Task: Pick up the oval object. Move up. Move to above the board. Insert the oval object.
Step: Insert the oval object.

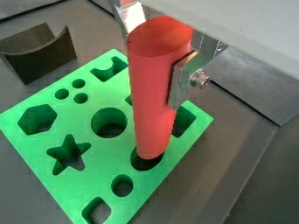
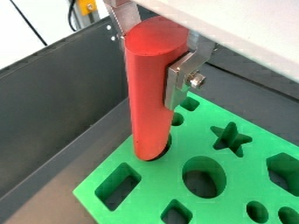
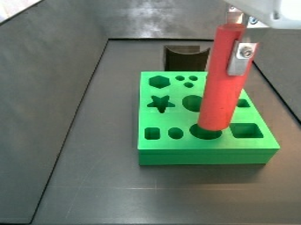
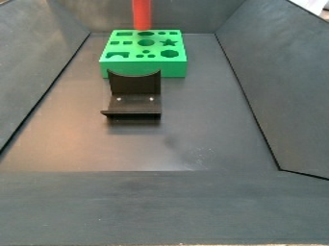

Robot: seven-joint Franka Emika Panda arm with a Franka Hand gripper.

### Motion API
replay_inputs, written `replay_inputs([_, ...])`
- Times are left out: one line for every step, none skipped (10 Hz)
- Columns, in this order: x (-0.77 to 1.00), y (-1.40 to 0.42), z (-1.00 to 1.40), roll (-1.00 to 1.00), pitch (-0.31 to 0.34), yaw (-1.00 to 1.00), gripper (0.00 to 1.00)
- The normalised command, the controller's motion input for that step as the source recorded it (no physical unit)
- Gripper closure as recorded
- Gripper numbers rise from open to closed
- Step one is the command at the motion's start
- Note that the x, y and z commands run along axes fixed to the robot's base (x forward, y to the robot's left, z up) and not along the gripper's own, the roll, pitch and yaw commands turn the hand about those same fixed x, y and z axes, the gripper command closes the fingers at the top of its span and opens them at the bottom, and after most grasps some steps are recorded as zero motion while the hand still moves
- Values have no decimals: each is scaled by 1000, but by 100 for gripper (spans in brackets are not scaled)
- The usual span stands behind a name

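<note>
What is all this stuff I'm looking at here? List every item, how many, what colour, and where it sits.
Board: one, bright green, on the dark floor of the bin, with shaped holes in its top (star, hexagon, circles, squares).
Peg: one, red, upright, its lower end just above a hole of the board near an edge, its upper part between the gripper's fingers.
Arch-shaped block: one, dark, on the floor beside the board, not touching it in a side view.
Bin walls: dark grey, sloping up around the floor.
Gripper: one, silver, above the board, closed on the peg; one finger shows as a flat silver plate against the peg's side.
</note>
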Motion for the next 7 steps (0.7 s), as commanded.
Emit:
replay_inputs([106, 0, -114, 93, -9, 206, 100])
replay_inputs([0, -6, -54, 39, -6, 23, 100])
replay_inputs([-137, -31, -97, 64, -16, 0, 100])
replay_inputs([-60, -94, -163, 39, -37, 0, 100])
replay_inputs([-9, -100, -211, 24, -47, 0, 100])
replay_inputs([0, -80, -154, 4, -46, 0, 100])
replay_inputs([0, -91, -169, 0, -44, 0, 100])
